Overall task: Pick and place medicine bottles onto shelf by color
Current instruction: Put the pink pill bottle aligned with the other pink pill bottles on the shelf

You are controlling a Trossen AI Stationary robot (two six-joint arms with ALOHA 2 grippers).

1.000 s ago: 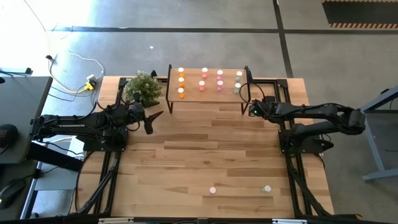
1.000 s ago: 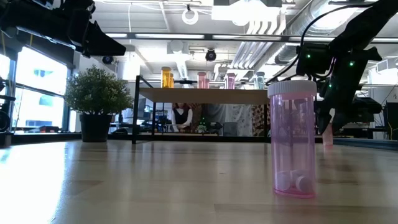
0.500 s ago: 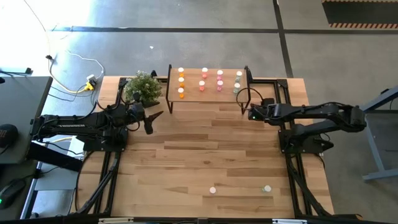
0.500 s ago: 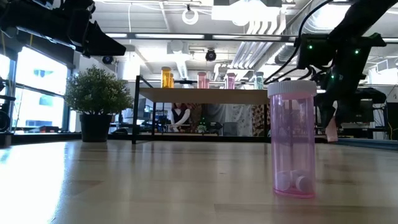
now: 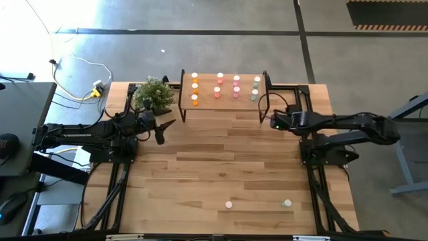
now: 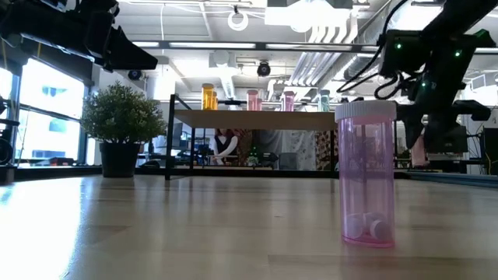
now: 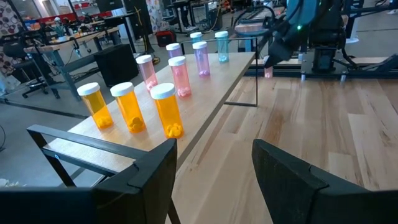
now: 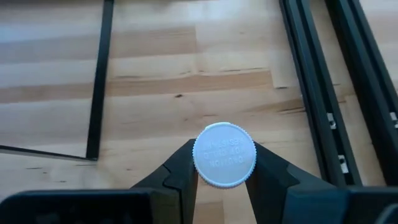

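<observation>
And there it was: the right tool (image 8: 224, 163) had a bottle (image 8: 224, 155) pinched between its two fingers, the white cap facing the wrist camera. Against the second before, we saw this tool slide away from the shelf's (image 5: 224, 104) right-hand leg, out toward the desk's (image 5: 221, 161) right edge; in the high view the right tool (image 5: 275, 122) hung just off that front corner, and in the low view the arm had drifted further right, with a pale pink bit showing at its lower end. Which colour the bottle body was, we could not tell for sure.

On the shelf top the sorted bottles (image 5: 225, 87) stood unchanged, orange ones (image 7: 132, 107) at the left end, pinks in the middle, pale greens on the right. Two more bottles waited near the desk's front edge, one (image 5: 229, 204) at mid-desk and one (image 5: 287, 202) further right; up close in the low view the pink one (image 6: 366, 173) stood upright.

The left tool (image 5: 162, 131) sat parked beside the potted plant (image 5: 153, 94), not budging, fingers (image 7: 287, 180) spread apart and holding nothing
</observation>
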